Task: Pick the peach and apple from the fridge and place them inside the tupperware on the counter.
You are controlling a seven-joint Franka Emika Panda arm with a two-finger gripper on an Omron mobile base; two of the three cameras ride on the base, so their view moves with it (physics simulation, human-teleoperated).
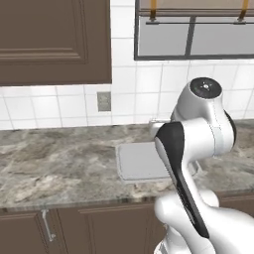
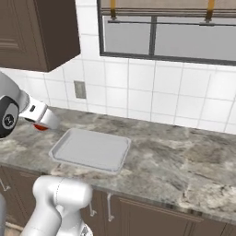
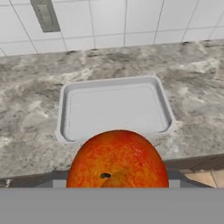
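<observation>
The claw (image 2: 42, 125), at the left edge of the right base view, is closed on the apple (image 3: 117, 159). In the hand view the fruit sits bottom centre and hides the fingertips. Just above it in that frame lies the tupperware (image 3: 116, 81), with nothing in it, on the counter (image 3: 26, 109) near its front edge. An outlet (image 3: 45, 15) sits on the tiled wall (image 3: 144, 19) at upper left. In the left base view the arm (image 1: 181, 163) covers the tray's right side.

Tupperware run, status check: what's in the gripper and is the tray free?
Gripper shut on a red-orange fruit, peach or apple unclear. Tupperware on the counter ahead, holding nothing yet. No obstruction seen between fruit and tray.
</observation>
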